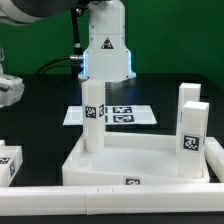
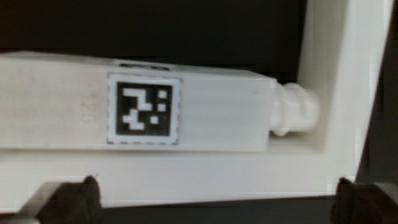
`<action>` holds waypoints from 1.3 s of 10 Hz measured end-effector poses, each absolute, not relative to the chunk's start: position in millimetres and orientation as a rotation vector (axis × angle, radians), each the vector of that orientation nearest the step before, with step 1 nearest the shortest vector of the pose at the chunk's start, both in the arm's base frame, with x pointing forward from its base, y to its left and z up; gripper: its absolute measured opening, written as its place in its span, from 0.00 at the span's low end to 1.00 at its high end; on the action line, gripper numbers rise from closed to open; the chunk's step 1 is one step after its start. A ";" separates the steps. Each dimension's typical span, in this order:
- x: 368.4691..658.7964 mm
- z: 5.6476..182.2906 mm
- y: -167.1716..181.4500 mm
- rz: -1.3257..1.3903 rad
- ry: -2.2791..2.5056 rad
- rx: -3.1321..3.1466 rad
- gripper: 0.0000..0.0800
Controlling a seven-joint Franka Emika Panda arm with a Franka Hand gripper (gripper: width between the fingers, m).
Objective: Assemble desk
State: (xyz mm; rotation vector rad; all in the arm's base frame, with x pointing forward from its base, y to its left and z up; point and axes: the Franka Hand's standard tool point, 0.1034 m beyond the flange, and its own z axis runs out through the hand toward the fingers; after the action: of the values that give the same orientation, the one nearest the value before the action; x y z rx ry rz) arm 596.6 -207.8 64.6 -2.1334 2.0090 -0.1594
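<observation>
The white tabletop panel [image 1: 120,160] lies low in the middle of the exterior view. White tagged legs stand upright at its corners: one at the left [image 1: 92,115] and one at the right [image 1: 192,130], with another behind it [image 1: 190,95]. A further leg [image 1: 8,165] lies at the exterior view's left edge. The wrist view shows it close up [image 2: 134,105], on its side, with its tag facing up and its threaded end [image 2: 294,108] showing. My gripper [image 2: 217,200] is open and empty above this leg, fingertips [image 2: 71,200] wide apart. It is cut off at the exterior view's left edge [image 1: 6,90].
The long white border rail [image 1: 110,200] runs along the front and shows in the wrist view [image 2: 338,60] beside the lying leg. The marker board [image 1: 135,115] lies behind the panel. The robot base [image 1: 108,50] stands at the back.
</observation>
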 end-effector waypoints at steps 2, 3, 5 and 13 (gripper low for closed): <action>605.4 73.8 -189.5 -0.149 1.960 -2.190 0.81; 606.0 70.6 -178.3 -0.140 1.890 -2.312 0.81; 605.3 70.4 -177.6 -0.141 1.494 -2.682 0.81; 619.6 69.5 -142.3 -0.244 0.530 -3.143 0.81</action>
State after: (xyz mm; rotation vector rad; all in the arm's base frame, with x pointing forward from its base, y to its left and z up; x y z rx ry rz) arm 619.6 -142.3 69.5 -3.1431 0.5298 -0.2444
